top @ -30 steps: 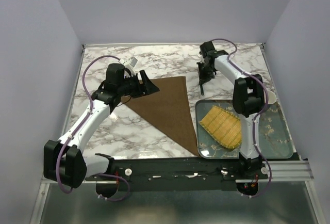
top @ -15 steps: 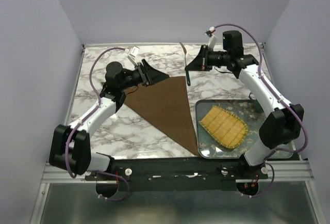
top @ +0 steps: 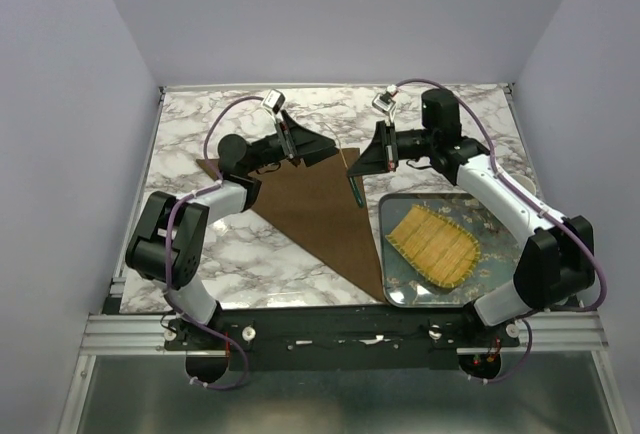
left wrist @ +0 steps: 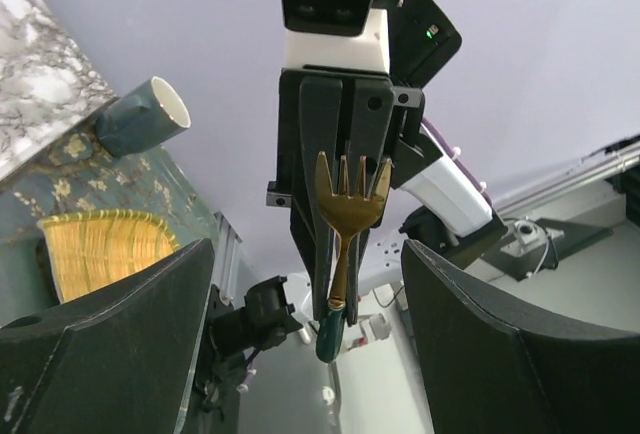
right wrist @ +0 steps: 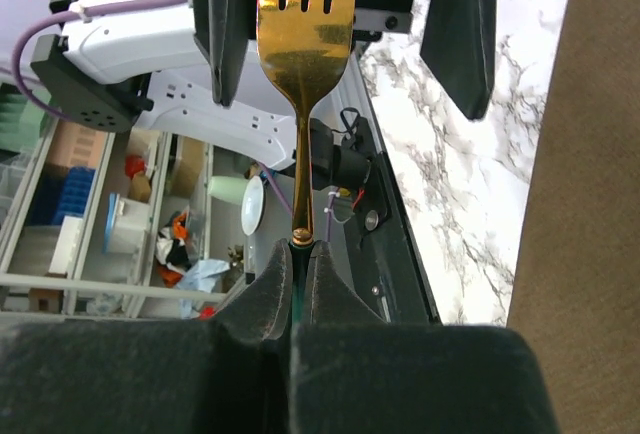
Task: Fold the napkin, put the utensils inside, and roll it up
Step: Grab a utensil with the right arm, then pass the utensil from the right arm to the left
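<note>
The dark brown napkin (top: 320,216) lies folded into a triangle in the middle of the marble table; its edge shows in the right wrist view (right wrist: 590,154). My right gripper (top: 370,159) is shut on the fork (top: 354,190), pinching the teal handle (right wrist: 297,274) just below the gold neck. It holds the fork in the air above the napkin's top right corner. The gold tines (right wrist: 305,14) point at my left gripper (top: 325,147), which is open and empty over the napkin's top edge. The left wrist view shows the fork (left wrist: 350,204) facing its spread fingers (left wrist: 110,344).
A patterned teal tray (top: 520,274) at the right holds the yellow bamboo mat (top: 432,244). A teal mug (left wrist: 145,119) stands on the tray in the left wrist view. The table's back wall is close behind both grippers.
Both arms have swung in toward the table's middle. My right gripper carried the fork up and left to the napkin's top corner. My left gripper moved right to face it.
</note>
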`<state>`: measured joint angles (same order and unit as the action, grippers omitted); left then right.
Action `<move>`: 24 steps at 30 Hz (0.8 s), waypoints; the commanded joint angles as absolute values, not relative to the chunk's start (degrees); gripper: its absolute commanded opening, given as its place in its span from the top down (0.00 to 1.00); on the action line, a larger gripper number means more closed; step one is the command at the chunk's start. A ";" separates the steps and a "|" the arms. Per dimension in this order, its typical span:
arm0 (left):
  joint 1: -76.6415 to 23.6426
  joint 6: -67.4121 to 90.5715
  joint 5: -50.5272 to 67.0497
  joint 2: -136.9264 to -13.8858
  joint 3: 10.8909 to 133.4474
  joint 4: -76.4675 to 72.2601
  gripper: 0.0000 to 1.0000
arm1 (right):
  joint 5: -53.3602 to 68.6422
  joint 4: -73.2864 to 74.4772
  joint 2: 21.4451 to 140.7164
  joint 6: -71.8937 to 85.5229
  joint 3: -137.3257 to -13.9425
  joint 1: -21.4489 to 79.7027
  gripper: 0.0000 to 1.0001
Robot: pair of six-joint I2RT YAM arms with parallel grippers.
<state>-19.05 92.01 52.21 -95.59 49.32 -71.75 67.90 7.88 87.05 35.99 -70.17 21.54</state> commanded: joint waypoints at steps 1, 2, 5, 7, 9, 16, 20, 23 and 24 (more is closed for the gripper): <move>-21.09 86.85 53.79 -92.38 50.01 -82.63 0.16 | 70.05 3.43 85.69 37.88 -69.87 23.46 0.99; -21.79 86.58 53.79 -92.37 50.36 -82.18 0.17 | 70.14 3.25 86.56 38.05 -70.13 23.81 0.99; -22.67 85.79 53.44 -92.46 51.24 -81.13 0.27 | 69.96 2.46 87.62 38.85 -70.84 24.96 0.99; -22.68 85.78 52.83 -92.29 50.98 -81.38 0.37 | 69.79 1.94 88.15 39.11 -71.45 25.75 0.99; -22.67 85.70 52.74 -92.11 50.63 -81.65 0.52 | 69.96 2.02 88.85 39.11 -71.63 26.01 0.99; -22.41 70.61 48.88 -83.88 49.39 -60.00 1.00 | 66.02 6.82 87.55 36.05 -71.28 26.10 0.89; -22.50 52.41 35.19 -75.69 54.99 -13.77 1.00 | 48.33 19.31 85.96 29.98 -74.79 28.64 0.67; -22.50 48.70 23.59 -73.04 60.53 6.58 1.00 | 29.80 26.53 84.64 25.23 -78.39 35.14 0.46; -22.50 48.69 20.34 -72.69 61.60 9.81 1.00 | 25.53 27.50 84.55 24.53 -79.18 38.81 0.42</move>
